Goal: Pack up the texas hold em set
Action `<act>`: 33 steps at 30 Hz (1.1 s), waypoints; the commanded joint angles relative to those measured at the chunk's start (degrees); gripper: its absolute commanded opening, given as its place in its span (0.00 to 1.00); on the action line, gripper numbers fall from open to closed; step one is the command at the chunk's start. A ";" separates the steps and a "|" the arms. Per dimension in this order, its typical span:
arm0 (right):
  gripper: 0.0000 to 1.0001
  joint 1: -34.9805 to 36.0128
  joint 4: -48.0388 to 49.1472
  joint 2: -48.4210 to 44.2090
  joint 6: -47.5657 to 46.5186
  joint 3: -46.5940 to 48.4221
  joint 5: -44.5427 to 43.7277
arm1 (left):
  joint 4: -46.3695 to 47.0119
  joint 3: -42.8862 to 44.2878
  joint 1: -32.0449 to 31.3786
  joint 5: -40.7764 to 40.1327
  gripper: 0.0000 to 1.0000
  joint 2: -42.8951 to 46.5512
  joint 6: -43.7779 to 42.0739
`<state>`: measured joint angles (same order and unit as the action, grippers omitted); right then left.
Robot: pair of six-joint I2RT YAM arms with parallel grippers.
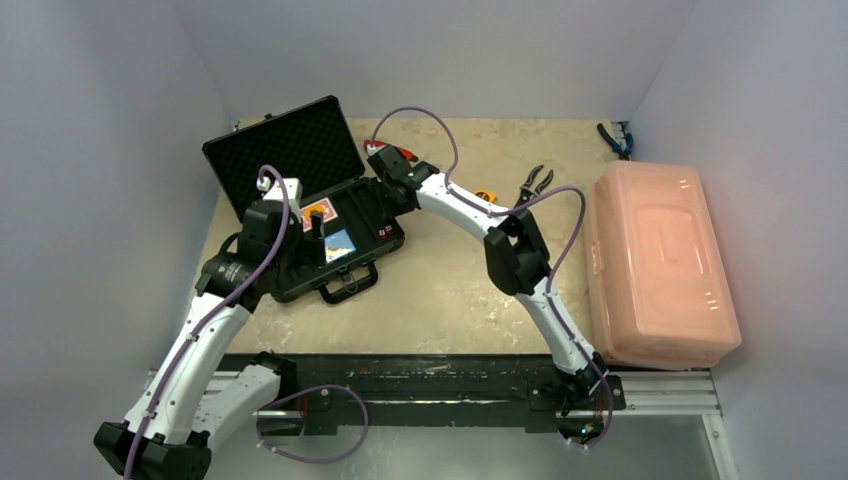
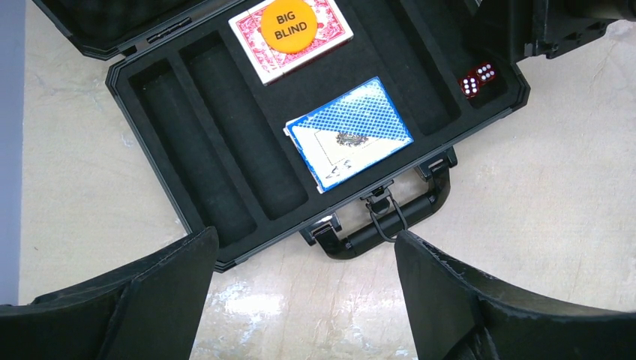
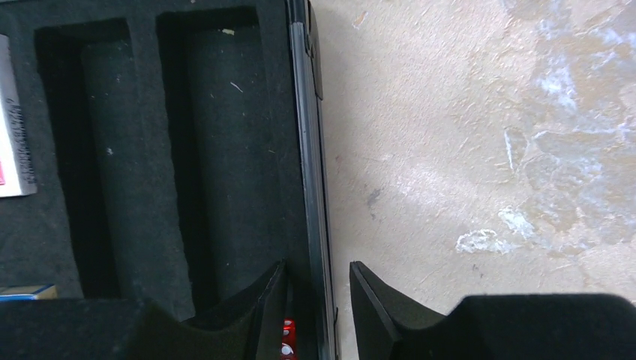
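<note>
The black briefcase (image 1: 285, 145) lies open at the table's left, its lid up at the back. In the left wrist view its foam tray (image 2: 225, 150) holds a red deck (image 2: 259, 56) with an orange "BIG BLIND" disc (image 2: 291, 25) on it, a blue deck (image 2: 349, 133) and two red dice (image 2: 477, 79) in a small corner slot. No blue disc shows. My left gripper (image 2: 304, 232) is wide open and empty above the case's front edge, near the handle (image 2: 390, 225). My right gripper (image 3: 316, 266) is open, its fingers straddling the case's right wall (image 3: 311, 150), with a die (image 3: 286, 337) beside the inner finger.
A large pink plastic bin (image 1: 655, 265) stands at the right. Black pliers (image 1: 535, 183), a small yellow object (image 1: 486, 195), a red tool (image 1: 390, 152) and blue-handled pliers (image 1: 615, 140) lie behind the case and the right arm.
</note>
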<state>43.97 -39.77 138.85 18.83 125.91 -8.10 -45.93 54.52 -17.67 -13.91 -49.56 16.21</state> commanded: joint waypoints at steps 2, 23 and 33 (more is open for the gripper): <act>0.35 0.16 1.23 -0.98 -0.15 0.08 1.07 | 0.69 1.11 0.53 -0.85 0.88 -0.10 -1.09; 0.00 -0.78 6.28 -14.05 -1.40 -22.15 -3.09 | 0.41 1.11 0.71 -1.89 0.87 -0.77 -1.16; 0.00 -3.85 11.75 -24.73 -1.44 -39.50 -9.35 | 0.49 1.11 0.71 -2.29 0.87 -1.41 -1.11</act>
<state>42.61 -27.14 119.83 19.00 92.23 -9.56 -45.95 54.52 -17.37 -15.44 -50.70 15.77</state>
